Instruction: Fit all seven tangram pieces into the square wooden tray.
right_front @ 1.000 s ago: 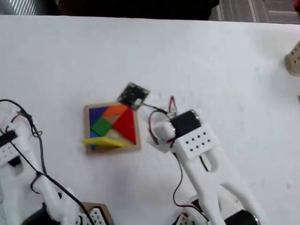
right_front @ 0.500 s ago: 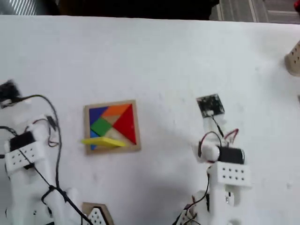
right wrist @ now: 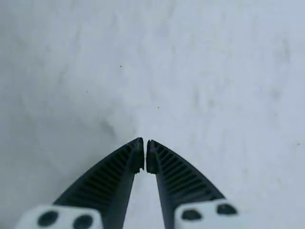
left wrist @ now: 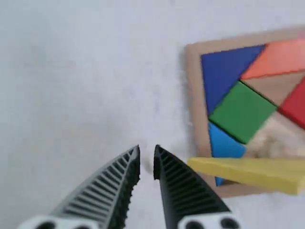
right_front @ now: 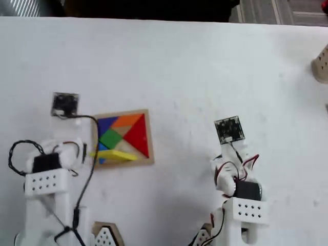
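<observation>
The square wooden tray [right_front: 150, 154] lies left of the table's middle, holding blue, orange, green and red pieces. A yellow piece [right_front: 113, 155] rests tilted across the tray's near left corner, partly outside the rim. In the left wrist view the yellow piece [left wrist: 250, 171] covers a light blue piece [left wrist: 223, 142] by the tray's rim [left wrist: 192, 95]. My left gripper [left wrist: 147, 153] hovers over bare table just beside that corner, slightly open with nothing in it. My right gripper [right wrist: 145, 153] is shut and empty over bare table, well to the right of the tray.
The left arm [right_front: 46, 177] stands close to the tray's left side, the right arm [right_front: 241, 192] near the front right. A small wooden block [right_front: 105, 233] sits at the front edge. A perforated tan object [right_front: 321, 64] is at the far right.
The right arm pulled back from the tray's right edge to the right side. The left arm swung in from the far left to beside the tray. The yellow piece stayed put.
</observation>
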### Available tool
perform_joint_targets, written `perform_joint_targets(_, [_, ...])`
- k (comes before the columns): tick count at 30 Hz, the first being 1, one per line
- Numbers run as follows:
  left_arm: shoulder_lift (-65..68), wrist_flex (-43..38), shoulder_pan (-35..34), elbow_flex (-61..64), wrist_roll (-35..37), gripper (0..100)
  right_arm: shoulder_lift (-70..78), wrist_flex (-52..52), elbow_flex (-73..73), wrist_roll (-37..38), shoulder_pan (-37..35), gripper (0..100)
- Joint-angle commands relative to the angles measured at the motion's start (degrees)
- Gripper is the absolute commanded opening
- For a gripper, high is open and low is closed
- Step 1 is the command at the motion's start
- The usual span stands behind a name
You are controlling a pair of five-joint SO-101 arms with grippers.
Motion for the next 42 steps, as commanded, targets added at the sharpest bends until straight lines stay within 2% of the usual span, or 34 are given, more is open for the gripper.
perform_joint_targets(1, [-7.2, 7.9, 8.6, -0.3, -3.3, 7, -1.0, -2.6, -0.4, 0.8, -0.4, 1.8])
perform_joint_targets(7, [-4.1, 11.9, 14.7, -1.2, -3.5, 8, -0.9, -4.4, -0.3, 1.0, -0.7, 1.8])
perform_joint_targets(11, [2.2, 14.9, 19.7, -4.1, -6.5, 8, -0.9, -4.4, -0.3, 1.0, -0.7, 1.8])
perform_joint_targets(15, [7.5, 12.9, 23.6, -4.7, -6.5, 8, -0.9, -4.2, -0.4, 1.1, -0.4, 1.8])
perform_joint_targets(20, [12.2, 0.9, 20.3, -4.7, 4.5, 8, -0.9, -3.9, -0.4, 0.8, -0.4, 1.8])
perform_joint_targets(27, [21.5, -8.1, 19.5, -5.9, 10.0, 7, -0.9, -2.4, -0.4, 0.9, -0.4, 1.8])
perform_joint_targets(30, [23.1, -8.4, 19.4, -7.9, 12.4, 7, -0.9, -2.4, -0.4, 1.0, -0.4, 1.8])
perform_joint_targets(32, [21.4, -8.4, 18.7, -8.1, 12.8, 7, -0.9, -2.3, -0.4, 1.0, -0.4, 1.8])
perform_joint_targets(37, [11.6, -8.4, 12.1, -5.1, 16.4, 7, -0.9, -2.3, -0.4, 1.1, -0.4, 1.8])
perform_joint_targets(42, [1.3, -9.3, 11.3, -0.7, 17.3, 7, -0.9, -2.3, -0.4, 1.1, -0.4, 1.8])
